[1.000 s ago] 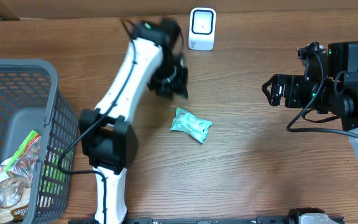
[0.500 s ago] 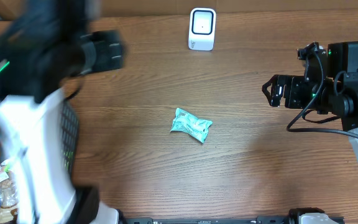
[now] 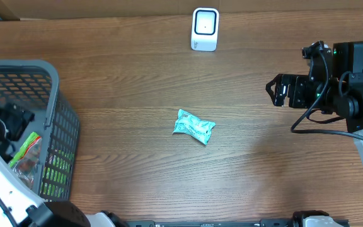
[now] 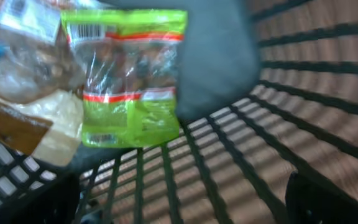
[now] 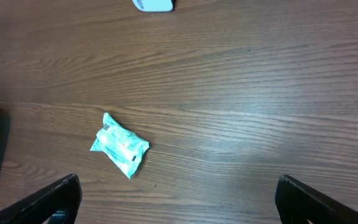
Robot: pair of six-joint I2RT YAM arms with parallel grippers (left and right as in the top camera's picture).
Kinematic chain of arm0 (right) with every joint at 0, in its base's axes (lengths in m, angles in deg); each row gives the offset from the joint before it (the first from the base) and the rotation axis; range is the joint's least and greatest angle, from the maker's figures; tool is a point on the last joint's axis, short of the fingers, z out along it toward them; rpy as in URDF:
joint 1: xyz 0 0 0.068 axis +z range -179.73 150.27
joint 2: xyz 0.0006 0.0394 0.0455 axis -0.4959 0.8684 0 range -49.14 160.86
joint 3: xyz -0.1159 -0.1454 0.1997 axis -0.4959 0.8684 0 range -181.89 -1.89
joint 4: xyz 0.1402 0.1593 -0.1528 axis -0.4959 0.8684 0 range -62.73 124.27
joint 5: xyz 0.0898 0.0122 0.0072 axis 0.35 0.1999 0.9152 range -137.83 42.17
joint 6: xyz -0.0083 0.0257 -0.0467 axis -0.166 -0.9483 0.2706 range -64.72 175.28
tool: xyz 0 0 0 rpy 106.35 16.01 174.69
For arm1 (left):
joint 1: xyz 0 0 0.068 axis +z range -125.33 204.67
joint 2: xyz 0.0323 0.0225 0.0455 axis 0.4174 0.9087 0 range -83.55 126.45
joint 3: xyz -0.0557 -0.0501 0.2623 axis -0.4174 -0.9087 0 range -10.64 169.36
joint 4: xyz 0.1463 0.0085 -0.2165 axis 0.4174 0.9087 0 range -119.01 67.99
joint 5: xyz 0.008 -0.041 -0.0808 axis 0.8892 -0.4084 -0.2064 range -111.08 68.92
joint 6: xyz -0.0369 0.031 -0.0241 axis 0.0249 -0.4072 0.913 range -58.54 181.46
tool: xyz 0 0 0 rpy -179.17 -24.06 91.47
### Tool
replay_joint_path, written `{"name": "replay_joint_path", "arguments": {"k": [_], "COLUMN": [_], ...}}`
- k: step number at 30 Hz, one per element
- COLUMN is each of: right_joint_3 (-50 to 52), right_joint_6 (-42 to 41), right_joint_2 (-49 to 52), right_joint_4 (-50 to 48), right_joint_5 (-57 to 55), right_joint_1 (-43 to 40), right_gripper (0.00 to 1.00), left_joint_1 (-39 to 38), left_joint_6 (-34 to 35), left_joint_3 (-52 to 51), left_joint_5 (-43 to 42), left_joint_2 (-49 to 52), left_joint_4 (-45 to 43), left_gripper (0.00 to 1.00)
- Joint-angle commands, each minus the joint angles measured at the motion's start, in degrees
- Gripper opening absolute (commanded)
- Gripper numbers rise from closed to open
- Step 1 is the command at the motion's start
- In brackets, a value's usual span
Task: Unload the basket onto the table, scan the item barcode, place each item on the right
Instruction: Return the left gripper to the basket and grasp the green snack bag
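Overhead, I see the table (image 3: 263, 164) with the grey basket (image 3: 55, 101) at its left edge and my left gripper (image 4: 185, 208) inside it. I'd lower squarely over the green packet (image 4: 129, 74), pinching its middle and leaving the barcode (image 4: 87, 31) clear. Left jaws stand wide, holding nothing; the right gripper (image 5: 182, 202) hangs wide open, empty too. The teal packet (image 3: 194, 127) lies mid-table, well apart from the scanner (image 3: 205, 28).

Mock shop checkout on a robot rig: white barcode scanner (image 3: 205, 28) is standing at the wood-grain worktop's (image 3: 263, 157) far edge, grey shopping basket (image 3: 49, 82) is sitting at the left edge, holding packaged snacks (image 4: 129, 74).
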State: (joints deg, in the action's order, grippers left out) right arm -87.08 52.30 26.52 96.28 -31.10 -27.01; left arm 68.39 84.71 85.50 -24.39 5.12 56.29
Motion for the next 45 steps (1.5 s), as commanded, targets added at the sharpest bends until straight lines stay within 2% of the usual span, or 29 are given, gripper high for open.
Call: {"name": "replay_joint_path", "arguments": {"k": [1, 6, 10, 13, 20, 22, 23, 25, 27, 28, 32, 36, 45], "right_joint_3": [-1.4, -1.4, -1.4, -1.4, -1.4, -1.4, -1.4, -1.4, -1.4, -1.4, -1.4, -1.4, -1.4], "right_joint_6": [0.02, 0.02, 0.02, 0.02, 0.0, 0.0, 0.0, 0.02, 0.0, 0.0, 0.0, 0.0, 0.0], "right_joint_2": [-0.09, -0.09, -0.09, -0.09, -0.09, -0.09, -0.09, -0.09, -0.09, -0.09, -0.09, -0.09, -0.09], "right_joint_4": [-0.15, -0.15, -0.13, -0.15, -0.11, -0.09, -0.09, -0.11, -0.11, -0.11, -0.11, -0.11, -0.11], "right_joint_5": [0.52, 0.52, 0.52, 0.52, 0.52, 0.52, 0.52, 0.52, 0.52, 0.52, 0.52, 0.52, 0.52], "right_joint_1": [-0.22, -0.22, -0.22, -0.22, -0.22, -0.22, -0.22, -0.22, -0.22, -0.22, -0.22, -0.22, -0.22], "right_gripper": [1.0, 1.0, 1.0, 1.0, 1.0, 1.0, 1.0, 1.0, 1.0, 1.0, 1.0, 1.0, 1.0], "left_joint_1": [2.89, 3.93, 3.91, 3.89, 3.89, 3.89, 3.89, 3.89, 3.87, 3.87, 3.87, 3.87, 3.8], "left_joint_6": [1.2, 3.39, 7.23, 8.09, 8.04, 8.02, 8.02, 7.82, 7.56, 7.56, 4.42, 1.57, -4.04], "left_joint_3": [-10.25, -22.93, -31.34, -36.17, -44.5, -46.25, -46.8, -47.65, -47.65, -47.58, -45.9, -39.08, -5.7], "left_joint_5": [-1.68, 1.09, 6.36, 9.22, 9.55, 9.77, 9.9, 9.9, 9.84, 9.55, 5.55, 1.51, -3.41], "left_joint_2": [-1.31, -1.29, -1.29, -1.22, -0.92, -0.92, -0.92, -0.92, -0.92, -0.94, -0.96, -1.07, -1.09], "left_joint_4": [-5.77, -15.41, -22.84, -28.96, -39.21, -40.81, -41.24, -41.88, -41.86, -41.86, -41.35, -37.09, -14.95], "left_gripper": [0.96, 0.96, 0.96, 0.96, 0.94, 0.83, 0.72, 0.42, 0.07, 0.04, 0.04, 0.04, 0.04]}}
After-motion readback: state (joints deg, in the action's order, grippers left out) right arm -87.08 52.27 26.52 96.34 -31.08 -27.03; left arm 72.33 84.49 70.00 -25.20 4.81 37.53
